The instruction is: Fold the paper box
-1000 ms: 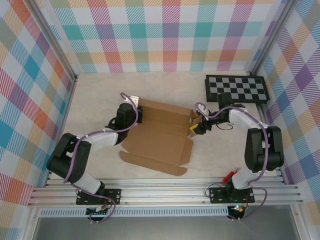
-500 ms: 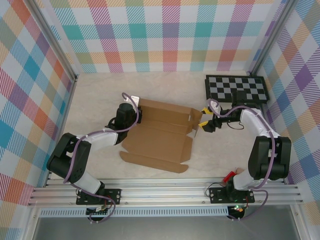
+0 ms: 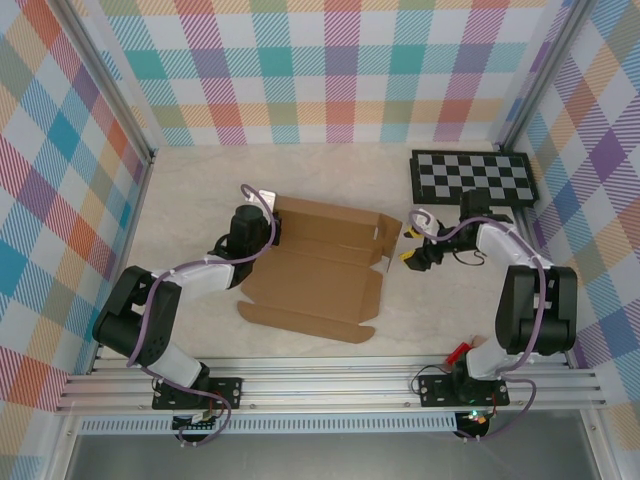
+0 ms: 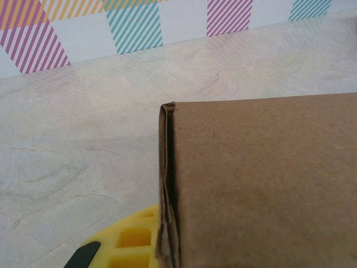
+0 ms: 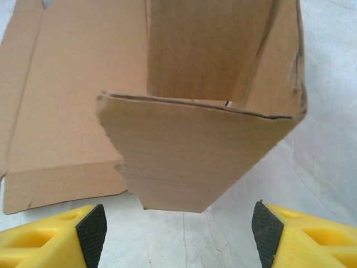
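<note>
From above, the left arm is stretching forward and inward from its base, wrist low at the far left corner of the paper box (image 3: pixel 320 275); the left gripper (image 3: pixel 273 228) is pinching the raised wall there, jaws nearly together. The right arm is bending up from its base and turning inward; the right gripper (image 3: pixel 409 243) is facing the box's right end, jaws spread wide, holding nothing. The box is lying half-folded mid-table (image 3: pixel 200 180), which is pale and marbled; a checkerboard panel (image 3: pixel 472 178) is lying far right; plaid walls (image 3: pixel 330 70) are enclosing everything.

At the left wrist, a yellow finger (image 4: pixel 125 248) is pressing against the box's doubled cardboard wall (image 4: pixel 262 184).

At the right wrist, two yellow fingers (image 5: pixel 50 237) are standing wide apart; the box's upright end flap (image 5: pixel 195 162) is rising just ahead, untouched.
</note>
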